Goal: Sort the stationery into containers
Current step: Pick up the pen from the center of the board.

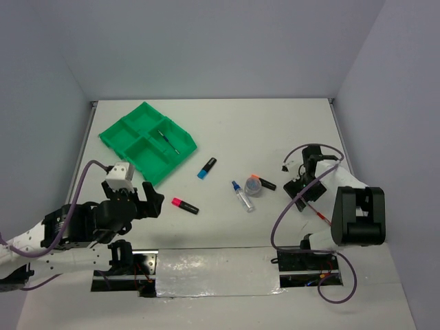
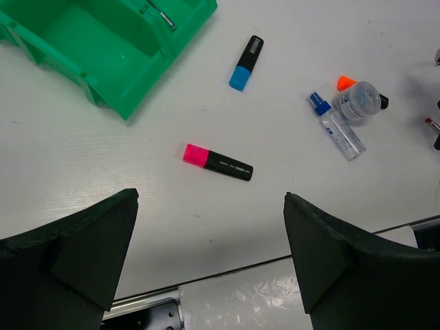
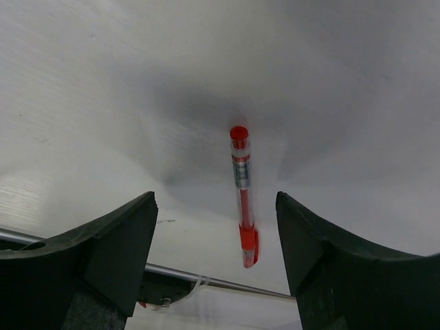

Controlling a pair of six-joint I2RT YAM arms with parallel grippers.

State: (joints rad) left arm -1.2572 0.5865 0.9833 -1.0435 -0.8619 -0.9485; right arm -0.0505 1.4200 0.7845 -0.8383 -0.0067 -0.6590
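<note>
One thin pen (image 1: pixel 167 139) in green tray (image 1: pixel 113 141), rest unsorted. My right gripper (image 3: pixel 214 206) straddles red pen (image 3: pixel 242 196), unclenched; left gripper (image 2: pixel 211 199) released.

Green four-compartment tray (image 1: pixel 124 137): far-left area of the tabletop (image 1: pixel 275 130). A thin pen (image 1: pixel 167 137) lies in its right-hand compartment. Just right of the tray: blue-ended highlighter (image 1: pixel 206 168). Nearer than the tray: pink-ended highlighter (image 1: pixel 184 205). Well right of the tray: blue-capped clear tube (image 1: pixel 242 195), clear round jar, and orange-ended highlighter (image 1: pixel 263 183), clustered together.
</note>
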